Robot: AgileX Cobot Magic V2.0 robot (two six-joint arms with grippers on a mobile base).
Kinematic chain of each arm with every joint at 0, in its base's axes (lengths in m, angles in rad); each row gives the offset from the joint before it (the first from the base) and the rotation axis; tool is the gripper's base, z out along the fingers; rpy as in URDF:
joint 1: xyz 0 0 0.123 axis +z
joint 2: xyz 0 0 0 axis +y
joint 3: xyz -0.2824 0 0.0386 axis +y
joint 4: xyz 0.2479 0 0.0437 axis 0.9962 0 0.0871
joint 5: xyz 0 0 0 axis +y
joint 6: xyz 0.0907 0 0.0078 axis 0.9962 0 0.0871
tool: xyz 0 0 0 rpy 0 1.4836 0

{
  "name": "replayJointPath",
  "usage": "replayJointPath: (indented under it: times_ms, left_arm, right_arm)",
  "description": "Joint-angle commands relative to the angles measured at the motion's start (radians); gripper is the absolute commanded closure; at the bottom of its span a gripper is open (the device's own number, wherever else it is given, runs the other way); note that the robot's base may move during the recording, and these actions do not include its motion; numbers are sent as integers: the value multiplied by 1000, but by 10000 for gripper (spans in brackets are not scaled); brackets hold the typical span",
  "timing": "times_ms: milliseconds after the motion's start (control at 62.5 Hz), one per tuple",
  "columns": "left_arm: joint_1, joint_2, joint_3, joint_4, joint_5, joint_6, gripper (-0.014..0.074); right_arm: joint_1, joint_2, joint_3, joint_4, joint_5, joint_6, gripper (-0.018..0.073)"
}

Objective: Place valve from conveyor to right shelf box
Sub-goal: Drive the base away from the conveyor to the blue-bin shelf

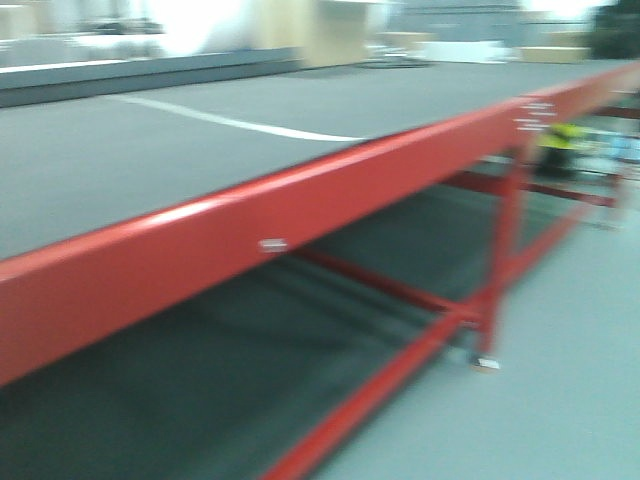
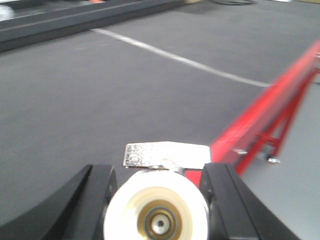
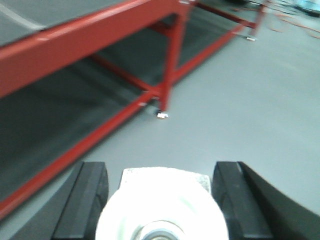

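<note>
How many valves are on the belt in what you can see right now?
0. The conveyor belt shows only grey surface and one white line in the front and left wrist views; blur and the unseen stretches could hide one.

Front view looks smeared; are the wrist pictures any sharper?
Hardly. Front view: conveyor frame streaked sideways, background washed out by glare. Left wrist view: conveyor belt soft, white line smeared. Right wrist view: frame and floor soft, near white disc sharper.
</note>
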Motion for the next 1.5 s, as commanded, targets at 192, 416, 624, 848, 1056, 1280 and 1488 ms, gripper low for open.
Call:
replayJointPath:
  times_ms: [192, 416, 624, 848, 1056, 1280, 1488]
  left_arm:
    - [2, -5, -7, -5, -52, 0, 707]
    - [2, -5, -7, -5, -52, 0, 707]
    - [2, -5, -7, -5, -52, 0, 707]
    - [2, -5, -7, -5, -52, 0, 707]
    - [2, -5, -7, -5, -52, 0, 707]
    - [2, -5, -7, -5, -52, 0, 707]
    - [2, -5, -7, -5, -52, 0, 707]
  right_arm:
    - [1, -7, -9, -7, -71, -6, 721]
    - [1, -7, -9, -7, -71, -6, 721]
    - [1, -7, -9, -7, -71, -6, 721]
    - [1, -7, -9, -7, -71, -6, 721]
    - [1, -7, -9, -7, -71, -6, 721]
    - [1, -7, -9, -7, -71, -6, 721]
    - [1, -7, -9, -7, -71, -6, 721]
